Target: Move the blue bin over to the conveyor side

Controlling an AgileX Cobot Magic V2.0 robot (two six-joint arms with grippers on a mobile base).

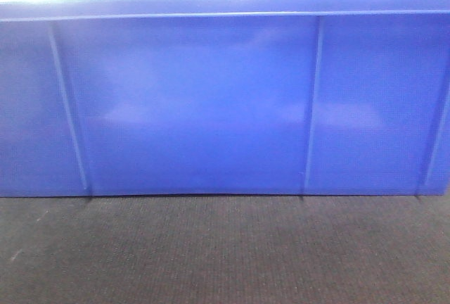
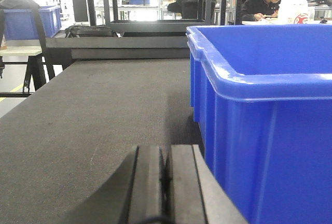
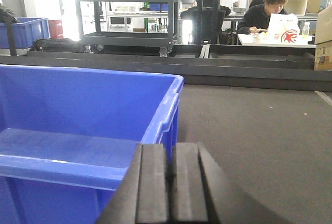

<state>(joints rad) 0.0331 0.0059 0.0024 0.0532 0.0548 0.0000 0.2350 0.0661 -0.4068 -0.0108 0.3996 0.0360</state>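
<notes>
The blue bin [image 1: 225, 100] fills the front view, its long ribbed wall standing on the dark woven conveyor side [image 1: 225, 248]. In the left wrist view the blue bin [image 2: 264, 105] rises at the right, and my left gripper [image 2: 166, 154] sits low beside its left wall, jaws pressed together with nothing between them. In the right wrist view the blue bin [image 3: 78, 115] lies to the left, open and empty inside. My right gripper [image 3: 170, 151] is shut, just off the bin's near right corner, above the dark belt [image 3: 259, 136].
A dark metal rail [image 3: 207, 68] bounds the far edge of the belt. Behind it stand a grey shelving cart [image 2: 155, 6], another blue crate [image 2: 31, 22] at far left, and a seated person [image 3: 267, 11] at a table.
</notes>
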